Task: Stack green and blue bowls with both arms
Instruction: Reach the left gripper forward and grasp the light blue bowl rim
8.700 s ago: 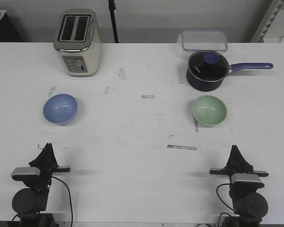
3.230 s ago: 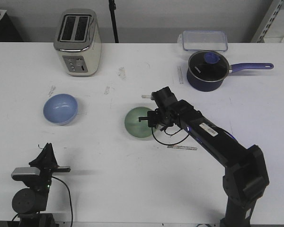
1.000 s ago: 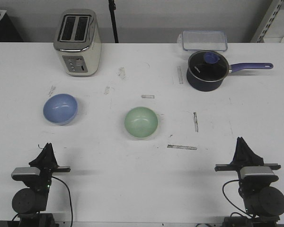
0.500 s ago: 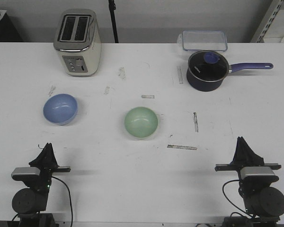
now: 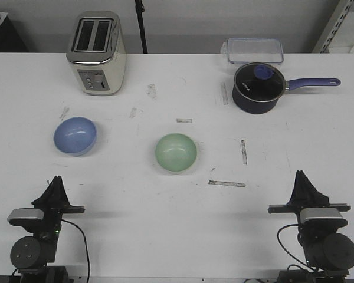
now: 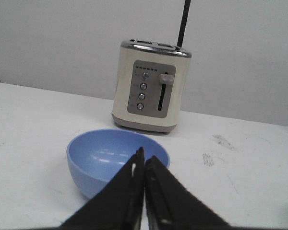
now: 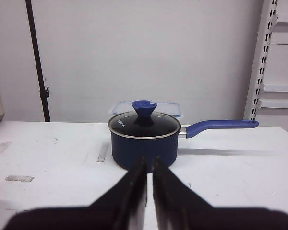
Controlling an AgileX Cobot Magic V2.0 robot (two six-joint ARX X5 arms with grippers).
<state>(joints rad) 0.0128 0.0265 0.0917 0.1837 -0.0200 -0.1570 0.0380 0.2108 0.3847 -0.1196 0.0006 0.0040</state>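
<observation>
Pale mint green glossy bowl: sits upright near the middle of the white table, seen in the front view and partly at the right edge of the left wrist view.
Light periwinkle blue glossy bowl: upright on the table's left side, well apart from the green one; in the left wrist view it stands in front of the toaster.
Left gripper: parked at the near table edge, fingers pressed together, holding nothing.
Right gripper: parked near edge; fingers nearly together with a thin gap, empty.
Cream and chrome two-slot toaster: wrist view shows four round buttons and a lever.
Dark navy saucepan with glass lid: small white brand lettering on its lid, probably too blurred to read.
Clear plastic lidded container: behind the saucepan.
</observation>
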